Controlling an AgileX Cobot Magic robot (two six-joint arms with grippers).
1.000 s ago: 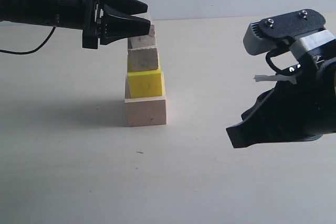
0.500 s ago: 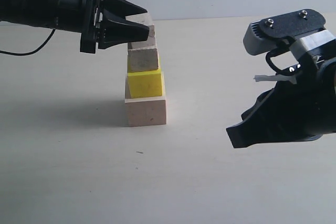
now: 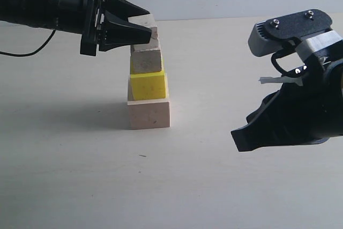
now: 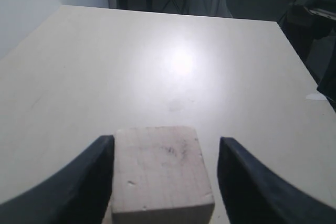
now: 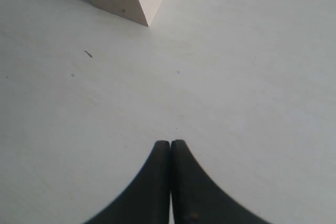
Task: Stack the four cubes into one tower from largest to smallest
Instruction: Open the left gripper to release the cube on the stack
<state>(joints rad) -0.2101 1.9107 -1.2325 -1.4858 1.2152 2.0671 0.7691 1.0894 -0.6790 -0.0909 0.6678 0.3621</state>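
The left hand [image 3: 149,24] has crept down very slightly since 1 second ago. More of the smallest cube's [image 4: 160,171] pale face now shows between its fingers, while the cube itself seems to have kept its place.

All 4 cubes stand as 1 tower [image 3: 147,73] near the middle of the table [image 3: 80,175]. The largest cube [image 3: 149,114] is at the foot, with the yellow cube [image 3: 149,86] on it. A small wood cube [image 3: 146,61] comes next and the smallest is on top. From the side I cannot tell how squarely the top cube sits.

The left hand reaches in level from the left of the tower, fingers apart and straddling the top cube. In the wrist view 1 finger lies against the cube's side. A thin strip of table shows between the cube and the other finger, so I judge it let go rather than clamped.

The cube lies straight ahead along the hand's own line, and the tower's long axis is upright, across that line. The coming move looks like a withdrawal, which turns on pulling straight back. Any sideways drift could let the touching finger drag the cube off.

The right hand [image 5: 170,145] has its fingers pressed together and holds nothing. It hangs low over the table, well apart to the right, so the left arm is far the nearer.

No brand, label or writing can be read on the cubes or the arms.
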